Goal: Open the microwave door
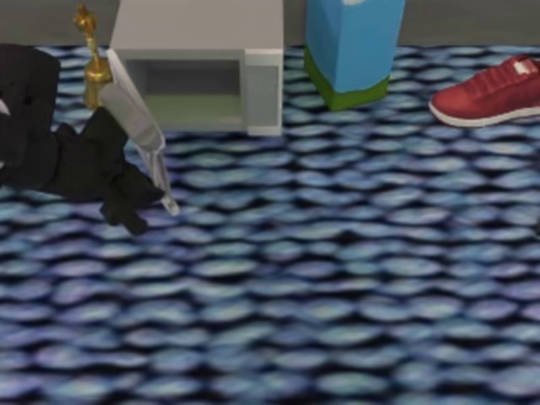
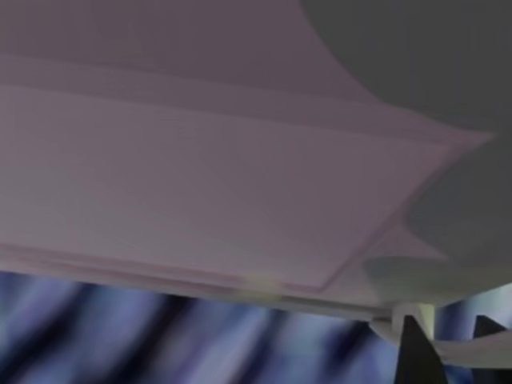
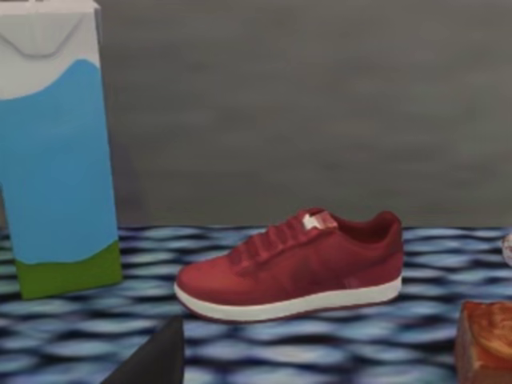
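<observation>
Nearest to you is just the blue woven table cover, bare across the whole front half.

Go a bit farther on the left and you hit your left gripper, black, sitting at the near free end of the microwave door. You can't really tell how far apart the fingers are from above. In the left wrist view the door panel fills almost the whole shot from super close, and two dark fingertips poke in right by the pale handle bit at its edge, so it looks pinched on that edge, but I can't say for sure.

The door itself is swung well out, running from its hinge at the microwave's left front corner toward the near side.

Behind that, at the far left-centre, sits the microwave with its pale greenish inside showing and the narrow control panel on its right.

A gold statuette stands just left of it.

Right of the microwave is the blue-and-green carton, then a red sneaker at the far right.

Your right gripper isn't in the top view; its wrist camera only shows a dark sliver of it, carton and sneaker beyond.
</observation>
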